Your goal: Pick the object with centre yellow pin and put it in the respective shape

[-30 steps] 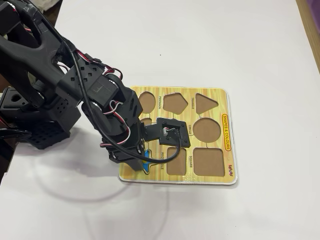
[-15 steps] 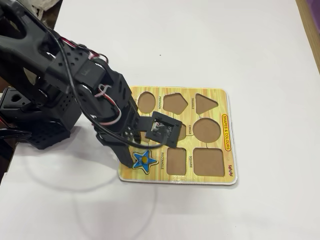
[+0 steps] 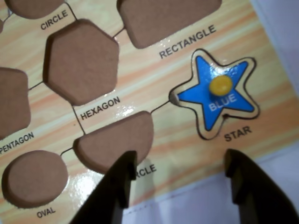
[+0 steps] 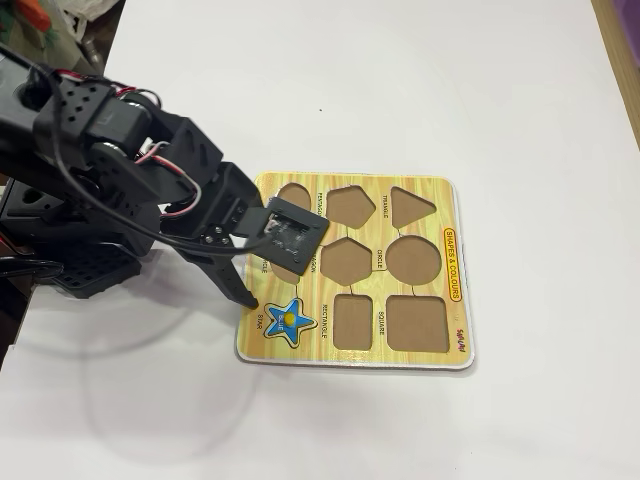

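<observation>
Gripper: nearest the wrist camera, its two dark fingers stand apart and hold nothing, hovering just short of the board's edge.
Star piece: blue, marked BLUE, seated in the STAR cutout, tilted slightly against its outline.
Yellow pin: stands up from the star's centre; likely the best place to take hold.
Handling: probably a light, stiff wooden piece; the small rounded pin may slip.
Puzzle board: lies flat on the white table; its other recesses are empty.
</observation>
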`<state>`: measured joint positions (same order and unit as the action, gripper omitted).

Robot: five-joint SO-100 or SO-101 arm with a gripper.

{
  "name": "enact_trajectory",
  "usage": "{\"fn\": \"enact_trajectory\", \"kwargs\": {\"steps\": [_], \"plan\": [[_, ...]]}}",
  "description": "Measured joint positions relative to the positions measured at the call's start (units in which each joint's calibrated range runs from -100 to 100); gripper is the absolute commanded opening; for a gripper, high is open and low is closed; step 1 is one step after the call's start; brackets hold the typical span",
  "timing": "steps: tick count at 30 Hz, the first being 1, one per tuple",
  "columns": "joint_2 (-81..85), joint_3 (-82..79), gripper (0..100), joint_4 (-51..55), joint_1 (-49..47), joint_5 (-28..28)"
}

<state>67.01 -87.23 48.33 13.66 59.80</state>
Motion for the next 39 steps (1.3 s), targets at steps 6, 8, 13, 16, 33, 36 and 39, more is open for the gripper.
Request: {"fn": "enact_trajectory", "kwargs": {"steps": [6, 8, 13, 16, 33, 36, 39], "plan": [[13.7, -8.7, 22, 0.0, -4.6, 0.0], [15.8, -10.6, 22, 0.1, -6.9, 0.0], [16.5, -11.2, 22, 0.3, -9.4, 0.0], [16.8, -11.2, 22, 3.3, -9.4, 0.0], [17.8, -11.0, 22, 17.4, -9.5, -0.4], [17.8, -11.0, 22, 17.4, -9.5, -0.4], [17.8, -11.0, 22, 17.4, -9.5, -0.4]]}}
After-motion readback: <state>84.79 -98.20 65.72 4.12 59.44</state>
